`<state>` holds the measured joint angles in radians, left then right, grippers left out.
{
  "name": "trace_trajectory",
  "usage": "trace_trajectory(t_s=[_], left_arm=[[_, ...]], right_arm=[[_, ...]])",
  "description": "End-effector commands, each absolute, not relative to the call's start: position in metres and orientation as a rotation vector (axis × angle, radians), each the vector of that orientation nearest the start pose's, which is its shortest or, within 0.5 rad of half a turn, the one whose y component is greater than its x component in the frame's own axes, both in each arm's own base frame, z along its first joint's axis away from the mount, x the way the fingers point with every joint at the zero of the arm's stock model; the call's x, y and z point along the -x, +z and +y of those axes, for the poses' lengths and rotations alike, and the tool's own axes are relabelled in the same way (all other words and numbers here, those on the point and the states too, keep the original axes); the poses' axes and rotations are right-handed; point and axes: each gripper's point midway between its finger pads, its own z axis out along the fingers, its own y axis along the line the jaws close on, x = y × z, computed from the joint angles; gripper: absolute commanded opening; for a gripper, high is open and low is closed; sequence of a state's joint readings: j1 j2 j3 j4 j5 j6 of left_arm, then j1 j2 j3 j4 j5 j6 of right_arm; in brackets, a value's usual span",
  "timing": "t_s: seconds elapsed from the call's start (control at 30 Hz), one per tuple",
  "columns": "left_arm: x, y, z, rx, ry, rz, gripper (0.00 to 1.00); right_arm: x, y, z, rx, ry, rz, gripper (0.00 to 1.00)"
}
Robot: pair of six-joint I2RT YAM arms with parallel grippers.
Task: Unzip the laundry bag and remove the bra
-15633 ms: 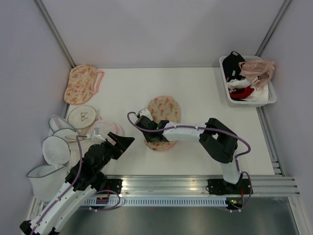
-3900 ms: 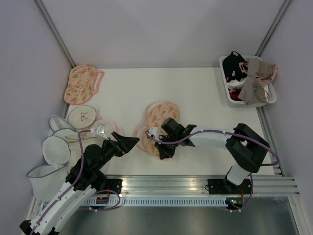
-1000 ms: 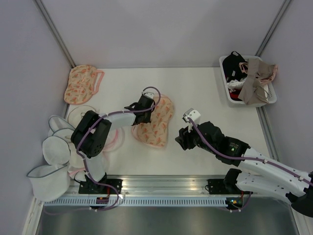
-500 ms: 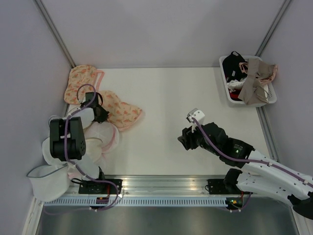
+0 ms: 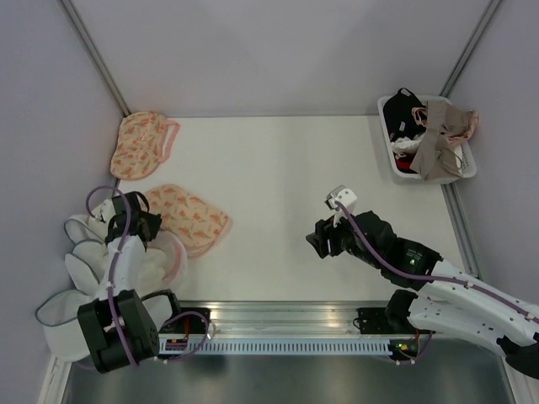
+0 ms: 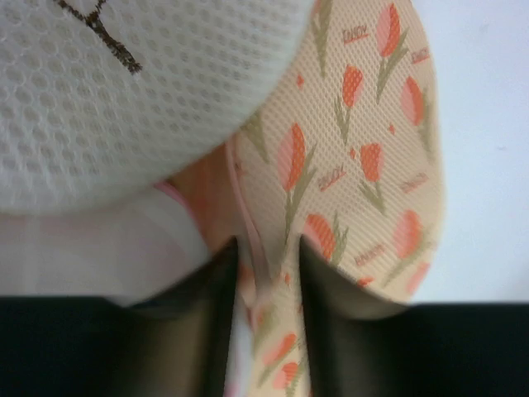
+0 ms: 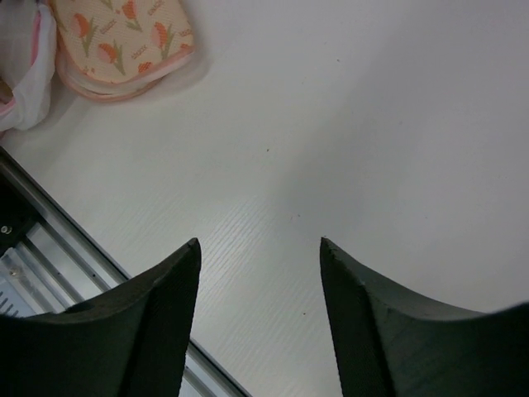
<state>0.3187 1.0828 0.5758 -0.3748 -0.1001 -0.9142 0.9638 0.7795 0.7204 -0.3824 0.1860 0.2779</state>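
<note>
Here, laundry bag (image 5: 192, 220) laid at the left of the tabletop (image 5: 278, 160), its edge pinched by the left fingers (image 6: 216, 285), right fingers (image 7: 157, 306) held apart and empty, tan bra (image 5: 433, 153) draped over the far-right basket (image 5: 466, 172).

We find lettering in both wrist views. On the laundry bag (image 6: 364, 165), a short word (image 6: 332, 177) in small red capitals sits beside the printed tulips (image 6: 291, 157) and repeats across the fabric at different slants. It looks like "ENJOY", though the blur keeps us from being sure. On the white mesh bag (image 6: 124, 107) we see dark stitched strokes (image 6: 97, 29) shaped somewhat like a Y, cut off by the top edge, so we cannot tell what they spell. In the other view we read nothing.
</note>
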Motion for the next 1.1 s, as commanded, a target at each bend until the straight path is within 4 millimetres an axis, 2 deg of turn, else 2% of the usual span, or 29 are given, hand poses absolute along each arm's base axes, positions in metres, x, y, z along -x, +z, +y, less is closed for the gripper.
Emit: trace_trajectory(t_s=[0.0,0.07,0.1,0.17,0.2,0.23,0.3,0.4,0.43,0.5,0.53,0.57,0.6,0.63,0.67,0.73,0.77,0.9,1.07], left_arm=[[-0.266,0.085,0.061,1.368,-0.216,1.993,0.50],[-0.271,0.098,0.047,1.269,-0.319,2.007,0.74],[-0.274,0.103,0.041,1.225,-0.361,2.014,0.90],[-0.279,0.116,0.021,1.097,-0.487,2.049,1.00],[-0.281,0.124,0.014,1.044,-0.539,2.050,1.00],[-0.283,0.133,-0.003,0.945,-0.647,2.067,1.00],[-0.283,0.146,-0.019,0.834,-0.731,2.069,1.00],[-0.278,0.170,-0.054,0.611,-0.862,2.066,1.00],[-0.271,0.182,-0.077,0.478,-0.927,2.066,1.00],[-0.266,0.205,-0.105,0.284,-1.014,2.019,1.00],[-0.253,0.213,-0.136,0.142,-1.086,2.030,1.00],[-0.247,0.225,-0.152,0.051,-1.118,2.011,1.00],[-0.243,0.232,-0.167,-0.031,-1.147,1.992,1.00],[-0.230,0.234,-0.191,-0.134,-1.209,2.007,1.00],[-0.227,0.243,-0.201,-0.183,-1.232,1.994,1.00],[-0.218,0.244,-0.219,-0.271,-1.263,2.005,1.00],[-0.220,0.242,-0.224,-0.282,-1.264,2.019,1.00],[-0.220,0.236,-0.229,-0.301,-1.267,2.037,1.00],[-0.217,0.241,-0.235,-0.330,-1.263,2.012,1.00]], right_arm=[[-0.182,0.215,0.225,0.526,0.631,1.955,0.68],[-0.182,0.215,0.223,0.518,0.630,1.957,0.70],[-0.182,0.215,0.223,0.512,0.635,1.958,0.71],[-0.182,0.216,0.221,0.498,0.632,1.953,0.73],[-0.183,0.216,0.220,0.488,0.629,1.956,0.75],[-0.184,0.216,0.219,0.479,0.622,1.956,0.76],[-0.187,0.219,0.214,0.442,0.597,1.953,0.79],[-0.193,0.222,0.204,0.359,0.563,1.948,0.84],[-0.194,0.223,0.200,0.322,0.557,1.947,0.85],[-0.200,0.223,0.191,0.260,0.513,1.941,0.88],[-0.201,0.223,0.188,0.240,0.506,1.939,0.89],[-0.202,0.224,0.186,0.210,0.503,1.940,0.90],[-0.204,0.222,0.182,0.188,0.478,1.941,0.93],[-0.205,0.223,0.181,0.177,0.480,1.940,0.95],[-0.205,0.223,0.180,0.162,0.482,1.941,0.96],[-0.205,0.223,0.178,0.145,0.476,1.940,0.98],[-0.205,0.224,0.177,0.135,0.479,1.940,0.98],[-0.203,0.226,0.172,0.124,0.479,1.933,0.98],[-0.202,0.228,0.169,0.117,0.480,1.924,0.98]])
